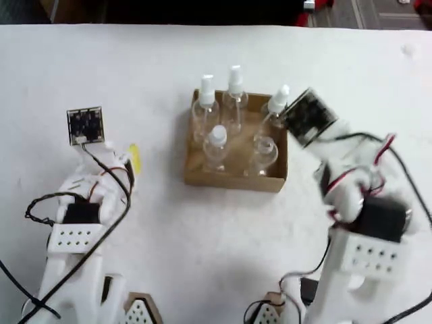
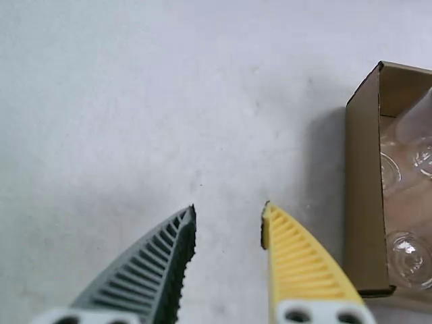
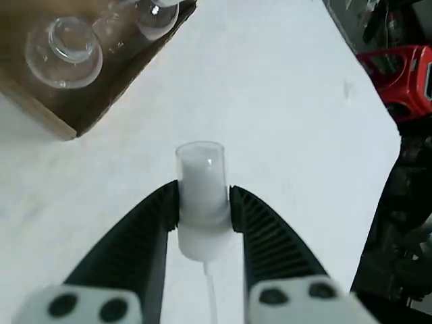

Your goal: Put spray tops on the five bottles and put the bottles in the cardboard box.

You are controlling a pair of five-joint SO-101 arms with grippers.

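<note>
Seen from above, the cardboard box [image 1: 233, 181] sits mid-desk [image 1: 202, 243] between the two arms and holds clear plastic bottles. The back-left bottle [image 1: 204, 111], back-middle bottle [image 1: 234, 108] and front-left bottle [image 1: 216, 152] wear white tops, while the front-right bottle [image 1: 262, 154] stands bare-necked. The right arm [image 1: 364, 229] ends at the box's back right corner, where its dark wrist board [image 1: 307, 116] covers the jaws. A corner spray top [image 1: 280, 98] shows beside the board, but from above I cannot tell whether it is seated on a bottle or held. The right wrist view supplies the grip. The right jaws, black with ribbed inner faces, are clamped on the held spray top [image 3: 201, 182] at its white collar. Its clear cylindrical cap points away from the wrist and a thin dip tube trails back between the jaws. The top is over bare desk, just outside the box wall, and the round open mouth of an uncapped bottle shows inside the box. In the left wrist view the left jaws stand parted with nothing between them. One is grey and one yellow, and both taper to points with ridged inner faces. They are above the matt white desk, near the box's brown cardboard side, with glossy rounded bottle shapes inside it. In the high view the left arm [image 1: 81, 216] lies well left of the box.
</note>
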